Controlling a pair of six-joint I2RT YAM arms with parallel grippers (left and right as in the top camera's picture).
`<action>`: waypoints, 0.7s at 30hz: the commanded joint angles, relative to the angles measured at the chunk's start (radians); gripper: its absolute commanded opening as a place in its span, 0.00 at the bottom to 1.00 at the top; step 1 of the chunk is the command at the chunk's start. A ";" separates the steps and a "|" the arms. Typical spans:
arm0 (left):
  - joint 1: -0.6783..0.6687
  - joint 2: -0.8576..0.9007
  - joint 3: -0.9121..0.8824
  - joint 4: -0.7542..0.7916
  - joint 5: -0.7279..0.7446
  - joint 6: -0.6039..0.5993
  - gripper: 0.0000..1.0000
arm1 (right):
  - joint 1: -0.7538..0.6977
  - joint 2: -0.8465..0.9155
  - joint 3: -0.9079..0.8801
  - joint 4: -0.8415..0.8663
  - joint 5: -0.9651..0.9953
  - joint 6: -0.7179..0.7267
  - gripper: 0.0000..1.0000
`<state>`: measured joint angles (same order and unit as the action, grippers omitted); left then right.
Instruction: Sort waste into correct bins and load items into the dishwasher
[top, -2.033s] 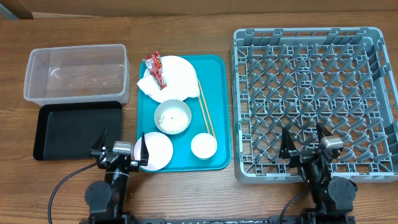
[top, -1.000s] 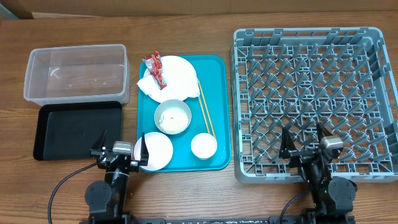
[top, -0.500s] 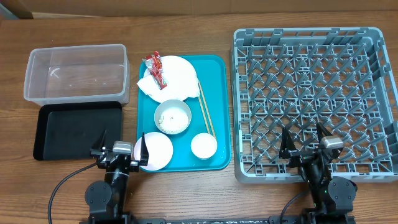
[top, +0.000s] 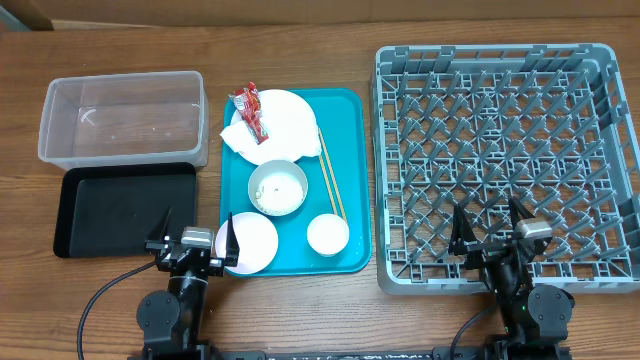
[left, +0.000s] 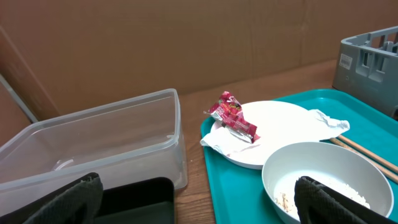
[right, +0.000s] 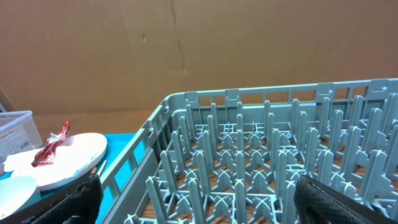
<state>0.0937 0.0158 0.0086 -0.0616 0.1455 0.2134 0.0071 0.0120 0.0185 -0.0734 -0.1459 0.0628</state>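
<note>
The black left arm (top: 168, 312) sits folded low at the near edge of the desk, toward the left corner. Its black two-finger left gripper (top: 198, 240) points at the far edge. Its two dark fingers (left: 74, 200) are spread wide apart. The black right arm (top: 540, 308) sits folded low at the near edge too, toward the right corner. Its black two-finger right gripper (top: 488, 236) points the same way, and its fingers (right: 339, 200) are spread wide apart as well.

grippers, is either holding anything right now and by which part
Nothing is held: the left gripper and the right gripper both stand open and empty.
</note>
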 joint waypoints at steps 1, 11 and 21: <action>0.003 -0.010 -0.004 -0.003 -0.007 0.003 1.00 | -0.003 -0.009 -0.010 0.004 0.006 -0.004 1.00; 0.003 -0.010 -0.004 -0.007 -0.045 0.004 1.00 | -0.003 -0.009 -0.010 0.004 0.006 -0.004 1.00; 0.003 -0.010 -0.004 -0.004 -0.048 0.006 1.00 | -0.003 -0.009 -0.010 0.005 0.006 -0.004 1.00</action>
<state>0.0937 0.0158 0.0086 -0.0647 0.1154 0.2134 0.0071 0.0120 0.0185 -0.0734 -0.1455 0.0628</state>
